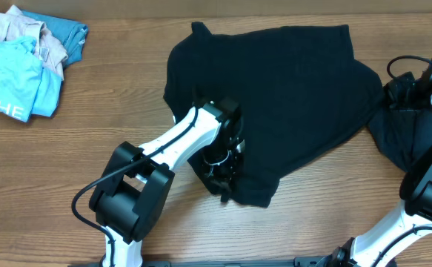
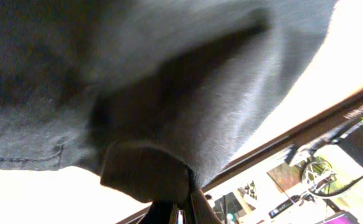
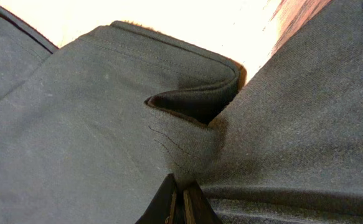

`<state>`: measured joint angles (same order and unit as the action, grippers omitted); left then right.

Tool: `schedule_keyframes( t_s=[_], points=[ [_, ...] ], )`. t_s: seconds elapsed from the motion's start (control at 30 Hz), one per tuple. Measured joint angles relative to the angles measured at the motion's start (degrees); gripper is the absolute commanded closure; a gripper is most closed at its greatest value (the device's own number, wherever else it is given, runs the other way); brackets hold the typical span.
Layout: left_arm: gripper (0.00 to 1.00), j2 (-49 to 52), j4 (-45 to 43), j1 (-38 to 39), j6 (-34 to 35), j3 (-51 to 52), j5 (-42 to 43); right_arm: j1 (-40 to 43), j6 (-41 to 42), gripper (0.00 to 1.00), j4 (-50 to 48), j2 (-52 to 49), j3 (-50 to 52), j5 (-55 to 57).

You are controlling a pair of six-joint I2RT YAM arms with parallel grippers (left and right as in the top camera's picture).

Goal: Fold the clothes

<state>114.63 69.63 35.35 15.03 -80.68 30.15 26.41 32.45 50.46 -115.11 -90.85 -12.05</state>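
A black T-shirt [image 1: 290, 96] lies spread over the middle and right of the wooden table. My left gripper [image 1: 221, 169] is shut on the shirt's near-left hem; in the left wrist view the fabric [image 2: 187, 93] is bunched and draped over the closed fingers [image 2: 180, 208]. My right gripper [image 1: 416, 100] is at the shirt's right sleeve, shut on a pinch of cloth; in the right wrist view the folded sleeve hem [image 3: 193, 93] stands just beyond the closed fingertips [image 3: 182, 190].
A pile of folded clothes [image 1: 23, 59], light blue, grey and teal, sits at the table's far left corner. Bare wood [image 1: 67, 156] lies to the left of the shirt and along the near edge.
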Motion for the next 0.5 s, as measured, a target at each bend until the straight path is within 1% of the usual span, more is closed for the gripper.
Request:
schedule_keyframes(
  t_s=[0.1,0.17,0.2,0.27,0.4,0.47,0.5],
  points=[
    [0.96,0.0,0.07,0.0,-1.11,-3.32,0.13,0.0,0.33,0.96,-0.44,0.0,0.0,0.07],
    [0.96,0.0,0.74,0.0,-1.7,-3.39,0.07,0.13,0.37,0.94,-0.5,0.0,0.0,0.46],
    [0.96,0.0,1.09,0.0,-1.75,-3.39,-0.2,0.24,0.39,0.91,-0.72,0.0,0.0,0.52],
    [0.96,0.0,1.14,0.0,-1.75,-3.39,-0.83,0.55,0.55,0.9,-1.46,0.0,0.0,0.52],
    [0.96,0.0,1.51,0.0,-1.86,-3.39,-1.68,0.98,0.57,0.89,-1.75,0.0,0.0,0.76],
    [0.96,0.0,1.51,0.0,-1.95,-3.39,-1.7,0.96,0.55,0.85,-1.86,0.0,0.0,0.94],
    [0.96,0.0,1.53,0.0,-1.95,-3.39,-1.7,0.96,0.55,0.87,-1.97,0.0,0.0,0.92]
  ],
)
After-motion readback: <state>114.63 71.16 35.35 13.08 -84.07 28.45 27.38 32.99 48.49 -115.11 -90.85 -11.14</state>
